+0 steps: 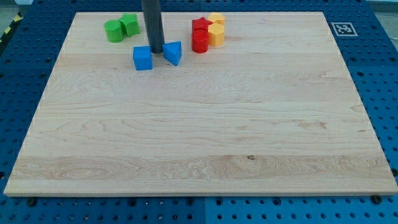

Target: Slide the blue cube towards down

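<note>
Hiding behind rod (152,25) — part of the board (unseen)

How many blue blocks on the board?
2. The blue cube sits just left of my tip; the other blue block, wedge-like, sits just right of it. Both are near the view's top. None looks hidden.

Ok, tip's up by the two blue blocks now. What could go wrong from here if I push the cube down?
1. My tip sits between the blue cube and the blue triangular block, not above the cube; a straight push towards the view's bottom may miss it or only clip its corner and spin it.
2. The blue triangular block is just as close, so it could get dragged along instead.
</note>
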Controlling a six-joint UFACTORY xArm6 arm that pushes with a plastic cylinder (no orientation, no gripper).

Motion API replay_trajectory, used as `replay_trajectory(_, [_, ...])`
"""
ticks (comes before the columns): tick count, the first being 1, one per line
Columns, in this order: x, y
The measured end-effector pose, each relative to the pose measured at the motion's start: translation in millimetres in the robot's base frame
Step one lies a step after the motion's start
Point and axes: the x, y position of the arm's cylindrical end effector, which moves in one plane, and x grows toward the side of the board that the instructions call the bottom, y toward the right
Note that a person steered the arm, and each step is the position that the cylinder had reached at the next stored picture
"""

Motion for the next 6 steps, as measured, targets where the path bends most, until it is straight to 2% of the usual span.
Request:
replay_trajectory(1, [-25.7, -5.0])
replay_trajectory(2, [-14.6, -15.7])
replay_trajectory(3, [41.0, -22.8])
replay_trajectory(4, [73.6, -22.8])
replay_trajectory(5, [68.4, -25.0])
replay_trajectory(6, [4.5, -20.1])
